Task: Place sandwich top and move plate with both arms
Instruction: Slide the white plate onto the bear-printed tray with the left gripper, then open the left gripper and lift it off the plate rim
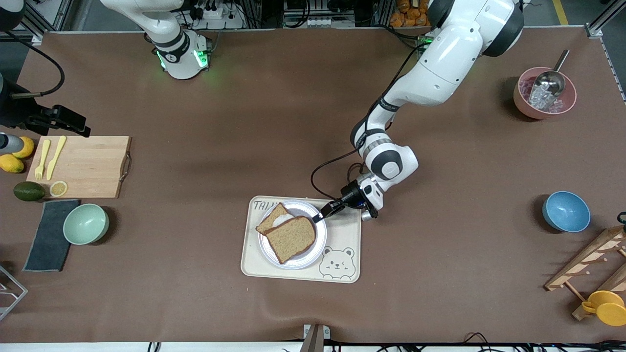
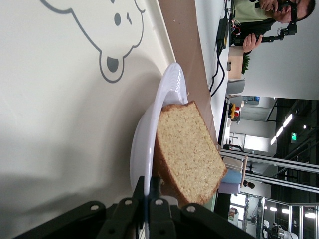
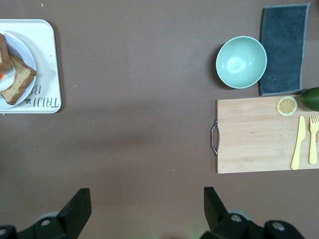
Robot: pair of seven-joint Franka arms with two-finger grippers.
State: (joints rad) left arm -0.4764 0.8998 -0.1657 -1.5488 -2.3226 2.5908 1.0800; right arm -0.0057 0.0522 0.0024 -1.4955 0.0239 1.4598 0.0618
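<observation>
The sandwich top point(image 1: 292, 238), a bare brown slice, lies askew over the egg slice point(image 1: 275, 218) on the pale plate point(image 1: 293, 265). The plate sits on the cream bear-printed tray point(image 1: 345, 234). My left gripper point(image 1: 320, 216) is shut on the plate's rim at the edge toward the left arm's base. In the left wrist view its black fingers point(image 2: 141, 191) pinch the thin rim of the plate point(image 2: 149, 134), with the sandwich top point(image 2: 192, 149) just past them. My right gripper point(image 3: 147, 209) hangs open and empty over bare brown table, between the tray point(image 3: 47, 64) and the cutting board point(image 3: 259, 134).
A cutting board point(image 1: 83, 166) with a yellow fork and knife, a green bowl point(image 1: 86, 223) and a grey cloth point(image 1: 49, 234) lie at the right arm's end. A pink bowl with scoop point(image 1: 544, 93), a blue bowl point(image 1: 566, 211) and a wooden rack point(image 1: 596, 264) stand at the left arm's end.
</observation>
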